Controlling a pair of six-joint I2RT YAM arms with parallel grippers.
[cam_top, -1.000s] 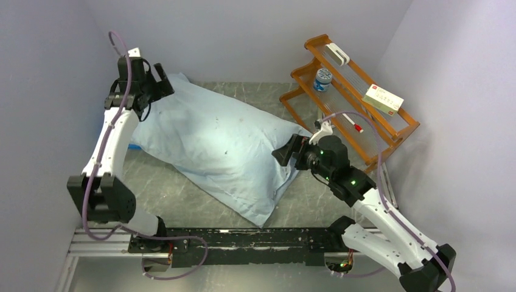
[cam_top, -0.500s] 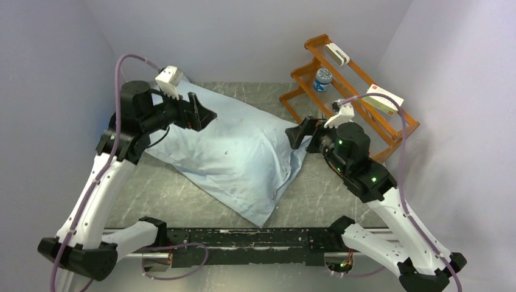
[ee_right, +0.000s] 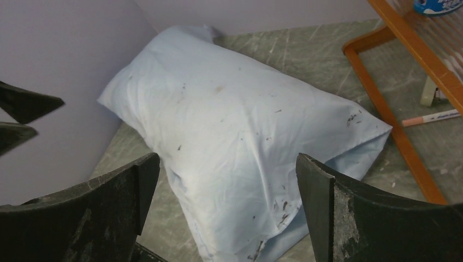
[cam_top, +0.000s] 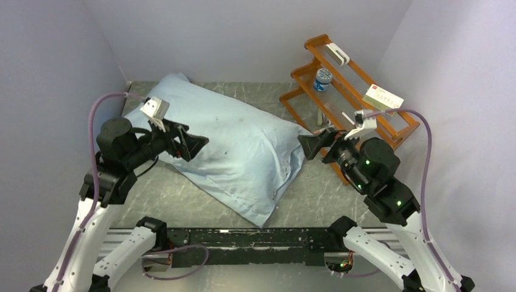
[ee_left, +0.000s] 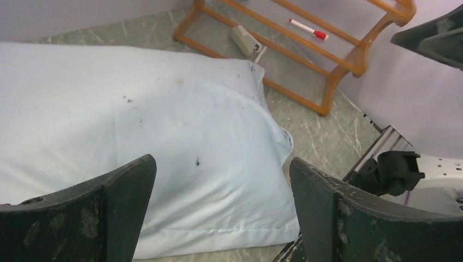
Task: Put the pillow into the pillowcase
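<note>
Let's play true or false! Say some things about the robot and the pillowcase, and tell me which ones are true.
1. The pillowcase lies on the table. True.
2. The left gripper is squeezing the pillowcase. False: it is open and holds nothing.
3. The right gripper is open. True.
4. The rack is blue. False: it is orange.
5. The pillowcase is flat and empty. False: it is plump and looks filled.

stuffed pillowcase (ee_left: 164, 142), open pincer (ee_left: 221, 210), orange rack (ee_left: 306, 49)
</note>
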